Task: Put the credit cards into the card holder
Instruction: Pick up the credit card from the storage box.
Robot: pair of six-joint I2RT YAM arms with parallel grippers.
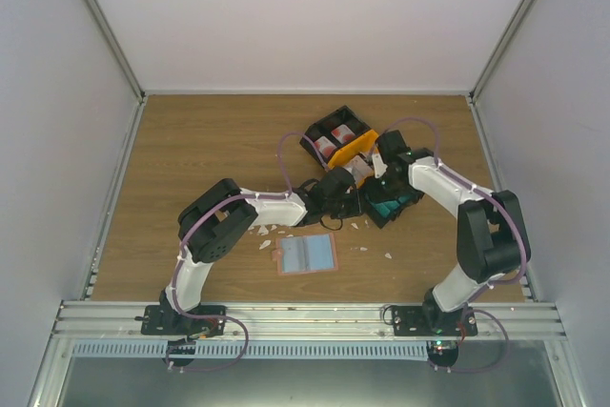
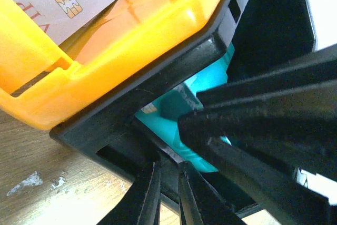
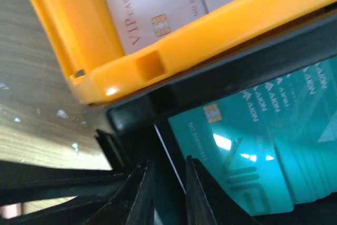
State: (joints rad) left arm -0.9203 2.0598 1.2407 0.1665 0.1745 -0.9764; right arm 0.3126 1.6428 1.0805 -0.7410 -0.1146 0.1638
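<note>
The salmon-pink card holder [image 1: 307, 254] lies open and flat on the wood, near the front. A teal credit card [image 3: 263, 146] lies tilted in a black bin [image 1: 391, 199]; it also shows in the left wrist view [image 2: 174, 104]. White cards [image 3: 152, 9] lie in the orange bin [image 1: 355, 148]. My right gripper [image 3: 167, 164] is narrowly open, its jaws either side of the teal card's left edge. My left gripper [image 2: 168, 164] is at the bin's near wall [image 2: 131, 119], jaws close together with the dark wall between them. The right gripper's fingers [image 2: 253, 130] reach over the teal card.
A second black bin [image 1: 334, 135] with white-and-red cards stands behind the orange bin. White crumbs [image 1: 276, 231] lie scattered around the card holder. The two arms meet over the bins in the middle. Metal rails run along the front and sides.
</note>
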